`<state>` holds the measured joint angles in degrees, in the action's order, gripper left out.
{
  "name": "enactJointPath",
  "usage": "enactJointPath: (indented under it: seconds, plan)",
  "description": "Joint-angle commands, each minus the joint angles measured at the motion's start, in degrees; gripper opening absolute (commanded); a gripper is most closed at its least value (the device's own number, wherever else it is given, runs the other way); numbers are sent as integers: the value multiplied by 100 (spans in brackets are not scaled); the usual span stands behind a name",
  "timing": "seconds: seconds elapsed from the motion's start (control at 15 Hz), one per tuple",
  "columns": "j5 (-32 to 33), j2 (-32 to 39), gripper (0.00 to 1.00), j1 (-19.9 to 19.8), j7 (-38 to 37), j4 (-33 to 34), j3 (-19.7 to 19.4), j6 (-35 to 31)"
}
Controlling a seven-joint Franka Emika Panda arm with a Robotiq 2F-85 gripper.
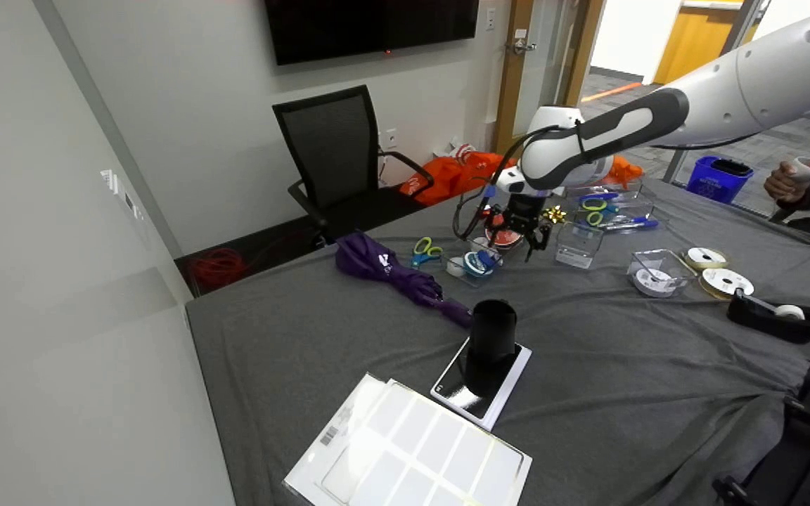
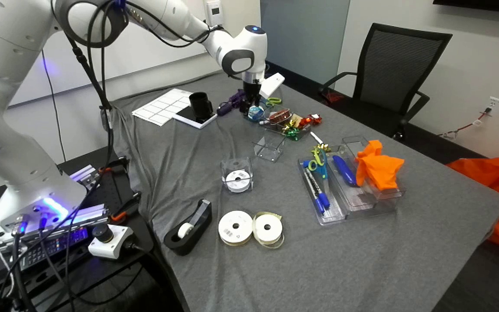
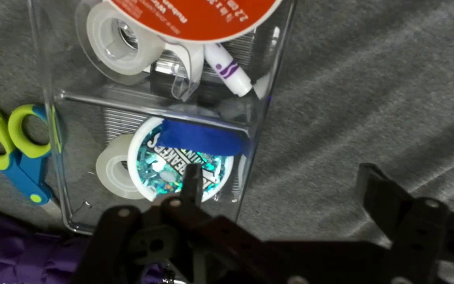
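Lengthwise, the blue object (image 3: 203,138) parallels the tray divider (image 3: 132,108), rounded end (image 3: 237,146) outward.

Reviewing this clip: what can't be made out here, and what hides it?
Wrist view: some lettering on the round teal-and-white mint container, covered by a rounded blue piece and the black two-fingered claw.
Wrist view: whether the claw touches that container; depth doesn't show.
Wrist view: the rest of the round red-labelled ribbon spool, cut off by the top edge.
An exterior view: digits by the black-and-white barcode on paper, too small.
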<state>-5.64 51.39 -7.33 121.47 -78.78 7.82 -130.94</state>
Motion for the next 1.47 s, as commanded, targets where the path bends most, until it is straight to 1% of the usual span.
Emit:
enactJointPath:
  seconds: [0.0,0.07,0.13,0.2,0.67,0.8,0.87,1.0,1.13,1.4]
  plan:
    - [149,468,100,66,-72,591,17,102]
    - [174,572,100,93,-115,714,8,141]
    - [176,655,75,96,-140,814,19,181]
    - [187,719,74,102,-165,877,20,230]
    - [198,920,23,98,-212,1100,30,301]
    - [211,886,11,93,-183,1053,30,252]
    - [225,848,3,90,-161,994,30,214]
    - [253,766,0,89,-151,873,26,156]
    - [269,623,2,85,-168,716,14,103]
    - [389,436,2,91,-122,394,-22,152]
